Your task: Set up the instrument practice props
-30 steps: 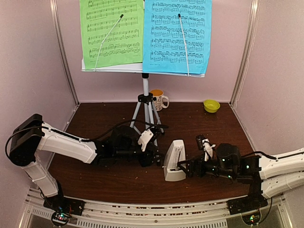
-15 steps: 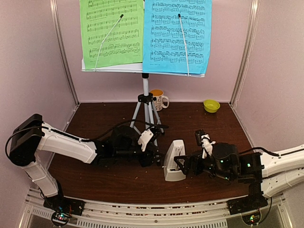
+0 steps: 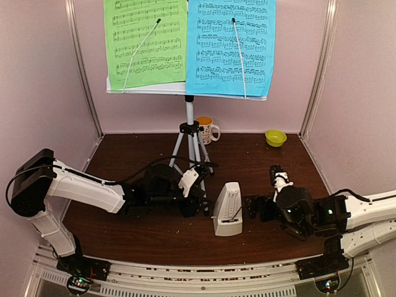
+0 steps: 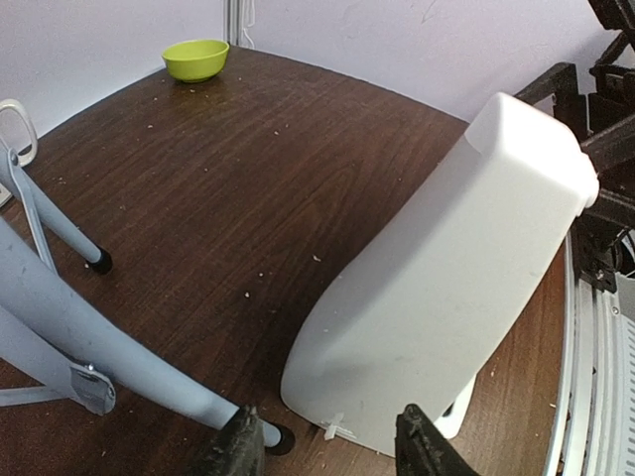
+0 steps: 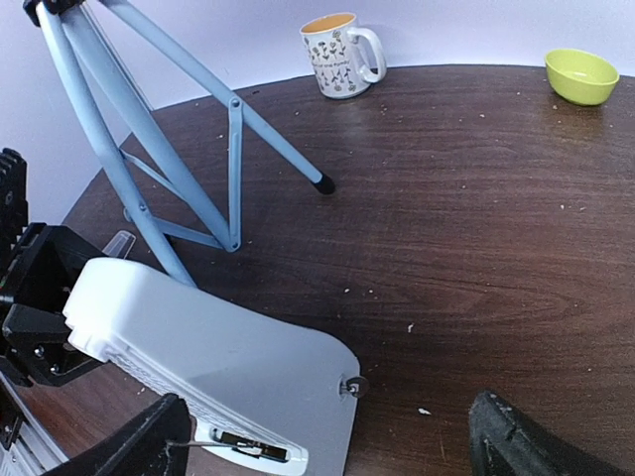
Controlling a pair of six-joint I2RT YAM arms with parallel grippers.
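Left arm (image 3: 86, 189): white, stretched low from its base toward the right, wrist level.
Left gripper (image 3: 199, 203): jaws part-spread (black fingertips (image 4: 236, 451) at the bottom edge of the wrist view), gripping nothing.
Right arm (image 3: 365, 213): low, reaching leftward.
Right gripper (image 3: 253, 207): jaws spread wide, fingers (image 5: 536, 441) well apart, unladen.

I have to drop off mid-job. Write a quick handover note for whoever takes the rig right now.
Left gripper: jaws part-way apart at the base of the white pyramid metronome, next to a foot of the silver tripod; grip unclear.
Right gripper: open, empty, on the metronome's other side.
Done: green music sheet and blue music sheet sit on the pale grey music stand; metronome upright on the brown table.
Left: probably just back both arms off.
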